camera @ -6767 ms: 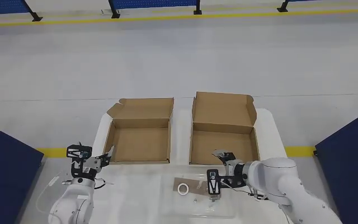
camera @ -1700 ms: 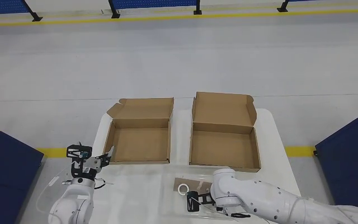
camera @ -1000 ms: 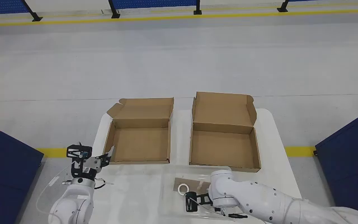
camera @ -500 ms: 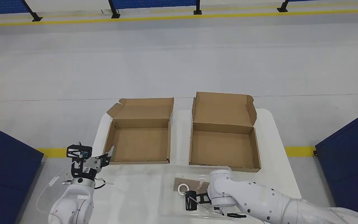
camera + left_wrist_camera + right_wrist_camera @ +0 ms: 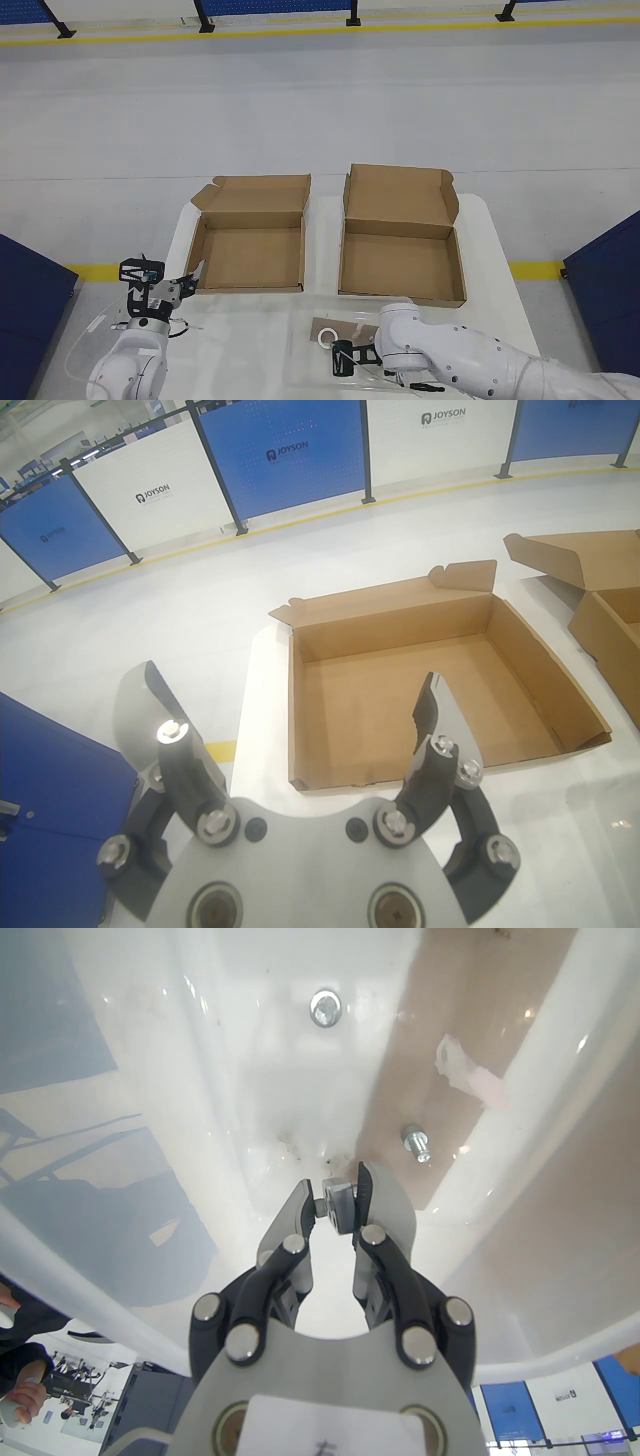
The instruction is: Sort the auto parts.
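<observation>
Holding what is the right end effector (image 5: 337,1198)? (Reader)

A small metal bolt (image 5: 341,1212), clenched crosswise between the two fingertips. The bolt is just above the floor of the clear plastic tray (image 5: 545,1093), which sits at the near edge of the table (image 5: 240,325). (Legend)

And the other parts in that tray? (Reader)

A second bolt (image 5: 416,1142) lies on its side near the closed fingertips, over a brown cardboard sheet (image 5: 430,1028) seen through the tray floor. A third metal part (image 5: 325,1009), seen end-on, rests farther along the floor, well apart from the held bolt. A pale plastic scrap (image 5: 470,1074) lies over the cardboard area, close to the tray wall. From above, a white ring (image 5: 327,338) shows at the sheet, just beside the right end effector. (Legend)

The left end effector (image 5: 290,680)? (Reader)

Released: its fingers are spread wide with nothing between them. It hangs over the table's left near corner, facing the left box (image 5: 390,620). (Legend)

Where do the boxes stand? (Reader)

The left box and the right box (image 5: 400,265) stand side by side at the far half of the table, apart from each other, each with its lid flap open at the far side. (Legend)
</observation>
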